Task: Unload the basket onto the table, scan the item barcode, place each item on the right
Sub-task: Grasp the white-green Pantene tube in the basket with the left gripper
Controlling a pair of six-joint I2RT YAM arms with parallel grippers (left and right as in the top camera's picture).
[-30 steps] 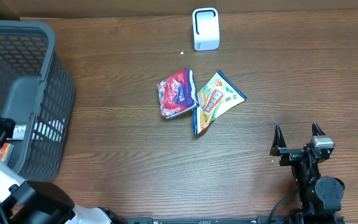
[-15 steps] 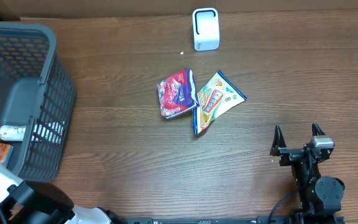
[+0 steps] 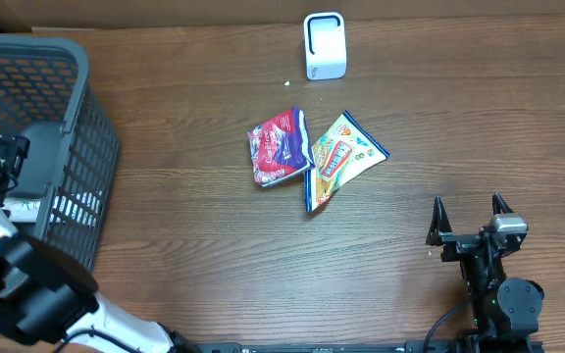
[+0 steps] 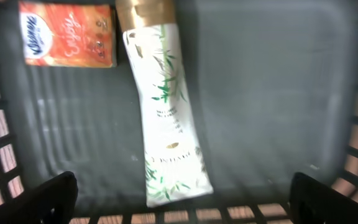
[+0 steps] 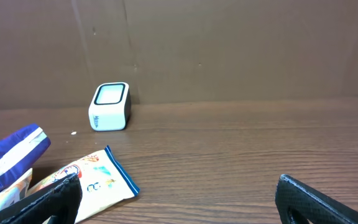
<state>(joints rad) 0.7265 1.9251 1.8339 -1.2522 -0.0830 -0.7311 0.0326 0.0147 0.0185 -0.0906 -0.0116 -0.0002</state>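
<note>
Left claw (image 4: 185, 200) gapes wide, empty, inside the dark grey plastic basket (image 4: 278, 93), above a white bamboo-print tube with gold cap (image 4: 166, 112). Right claw (image 3: 469, 212), equally wide and empty, stands well apart from the white boxy scanner (image 3: 324, 45).

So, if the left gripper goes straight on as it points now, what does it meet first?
Probably the white tube lying on the basket floor, roughly in line with the open left gripper; depth is unclear.
</note>
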